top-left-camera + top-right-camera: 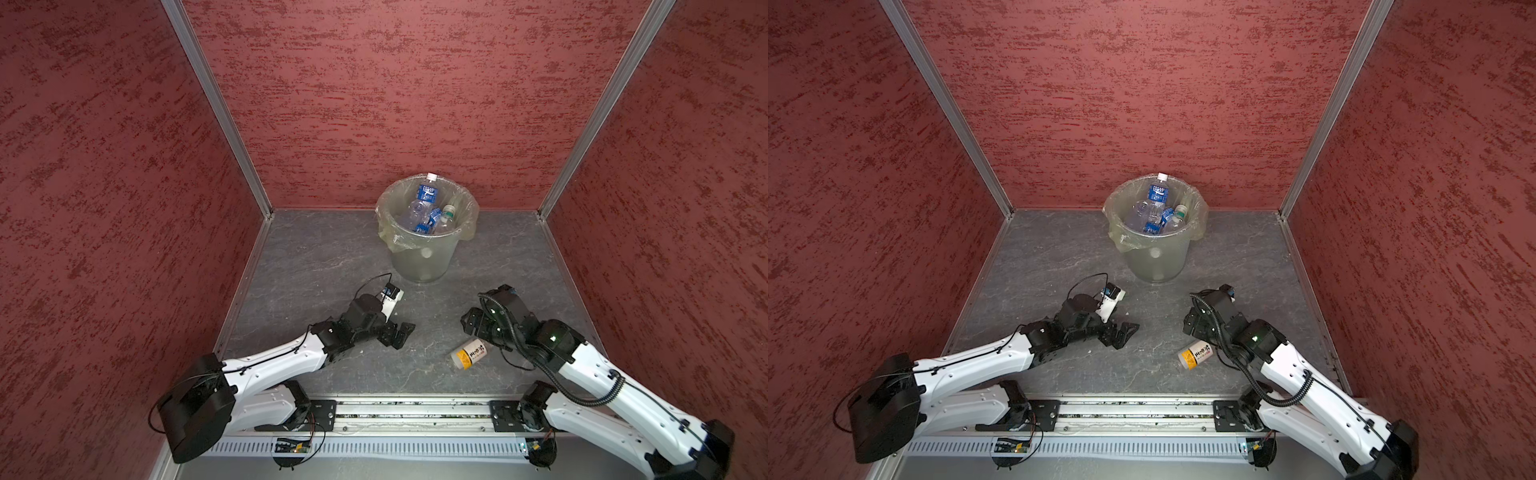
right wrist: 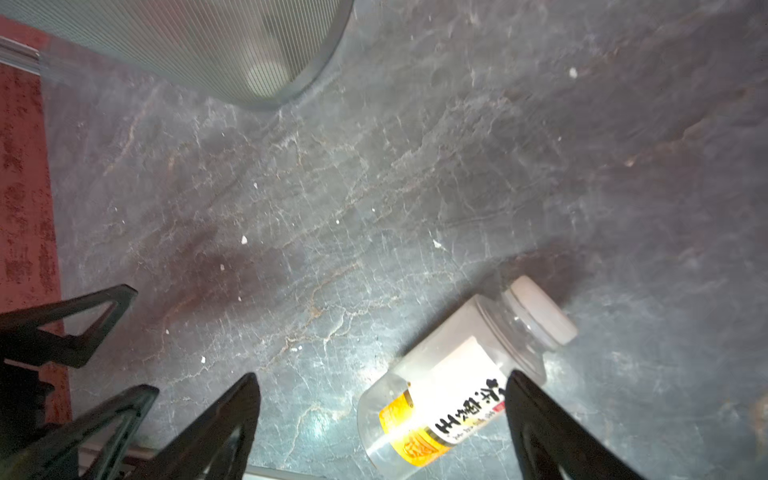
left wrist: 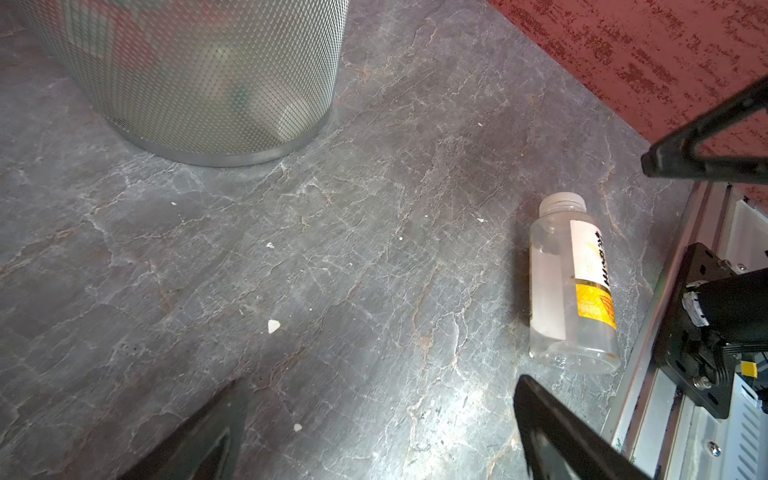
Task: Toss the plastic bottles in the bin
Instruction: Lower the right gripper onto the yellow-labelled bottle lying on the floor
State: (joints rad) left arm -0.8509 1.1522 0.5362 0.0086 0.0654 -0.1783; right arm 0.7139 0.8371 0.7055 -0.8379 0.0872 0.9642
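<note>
Overhead, a dark grey, stone-patterned table (image 1: pixel 324 266) is boxed in by red walls (image 1: pixel 415 104). My left gripper (image 1: pixel 401 336) (image 1: pixel 1125 332) sits low over the table, at about 7 o'clock from its middle. Its jaws are spread wide and hold nothing.

At 12 o'clock, near the back wall, stands the bin (image 1: pixel 419 262) (image 1: pixel 1154 259). It is a round mesh bucket with a translucent bag (image 1: pixel 395 241) folded over its rim. Several clear plastic bottles (image 1: pixel 428 208) (image 1: pixel 1156 208) lie heaped inside it, most with blue labels and one with green. One white-capped bottle stands taller than the rest and pokes above the rim.

Right of centre, at about 5 o'clock, a loose bottle (image 1: pixel 468 353) (image 1: pixel 1196 354) (image 3: pixel 569 282) (image 2: pixel 453 390) lies on its side on the table, well apart from the bin. It is clear, with a white and yellow label and black lettering.

My right gripper (image 1: pixel 468 322) (image 1: pixel 1188 322) hovers just beside this bottle, at its 12 o'clock. In the right wrist view the jaws stand wide apart with nothing clamped between them. The bottle lies below the fingertips; one only overlaps it in view.
</note>
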